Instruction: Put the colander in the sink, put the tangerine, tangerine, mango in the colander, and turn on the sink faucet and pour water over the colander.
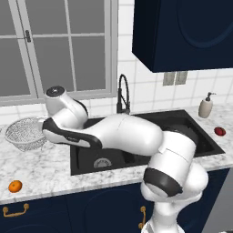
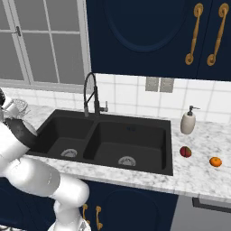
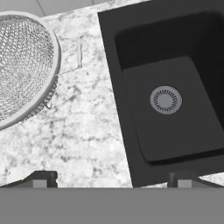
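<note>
Hand view looks down on the speckled grey-white marble counter (image 3: 83, 140), with the gripper (image 3: 111, 179) spread wide and holding nothing, its dark fingertips (image 3: 43, 178) straddling the counter's edge beside the matte black double-basin sink (image 3: 175, 144). The round silvery mesh colander (image 1: 25, 133) sits upright on the counter left of the sink. A small orange tangerine (image 1: 15, 185) lies near the counter's front edge, left. Right of the sink lie the dark red oval mango (image 2: 185, 151) and another orange tangerine (image 2: 215, 161), near the beige soap dispenser (image 2: 188, 121). The black gooseneck faucet (image 2: 91, 94) stands behind the sink.
</note>
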Available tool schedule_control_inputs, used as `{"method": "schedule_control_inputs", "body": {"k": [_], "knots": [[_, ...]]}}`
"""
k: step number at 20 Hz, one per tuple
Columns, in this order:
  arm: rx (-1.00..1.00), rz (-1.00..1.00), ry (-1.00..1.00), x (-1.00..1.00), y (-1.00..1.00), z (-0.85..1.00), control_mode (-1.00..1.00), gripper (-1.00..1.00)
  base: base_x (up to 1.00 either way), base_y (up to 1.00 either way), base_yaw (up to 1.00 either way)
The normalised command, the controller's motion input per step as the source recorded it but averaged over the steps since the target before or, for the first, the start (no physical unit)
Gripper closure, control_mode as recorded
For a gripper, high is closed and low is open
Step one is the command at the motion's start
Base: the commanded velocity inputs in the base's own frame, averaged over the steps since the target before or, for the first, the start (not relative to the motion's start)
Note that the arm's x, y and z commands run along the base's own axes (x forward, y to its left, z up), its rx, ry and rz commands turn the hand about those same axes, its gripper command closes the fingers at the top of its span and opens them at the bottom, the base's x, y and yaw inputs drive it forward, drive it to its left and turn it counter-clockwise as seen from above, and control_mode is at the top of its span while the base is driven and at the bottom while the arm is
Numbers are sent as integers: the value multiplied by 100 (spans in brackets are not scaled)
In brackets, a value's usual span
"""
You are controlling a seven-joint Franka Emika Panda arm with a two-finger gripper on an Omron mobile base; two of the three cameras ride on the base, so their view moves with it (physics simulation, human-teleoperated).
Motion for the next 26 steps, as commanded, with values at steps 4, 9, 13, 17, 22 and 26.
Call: {"method": "schedule_control_inputs", "body": {"k": [4,9,13,17,22,26], "knots": [[0,-11,5,42,56,-27,-100,-100,0,0,0],[0,-12,8,41,52,-34,-100,-100,0,0,0],[0,-13,6,44,46,-27,-100,-100,0,0,0],[1,-12,0,43,46,-6,-100,-100,0,0,0],[9,-10,0,23,25,8,-100,-100,0,0,0],[17,-4,5,0,0,61,-100,-100,0,0,0]]}}
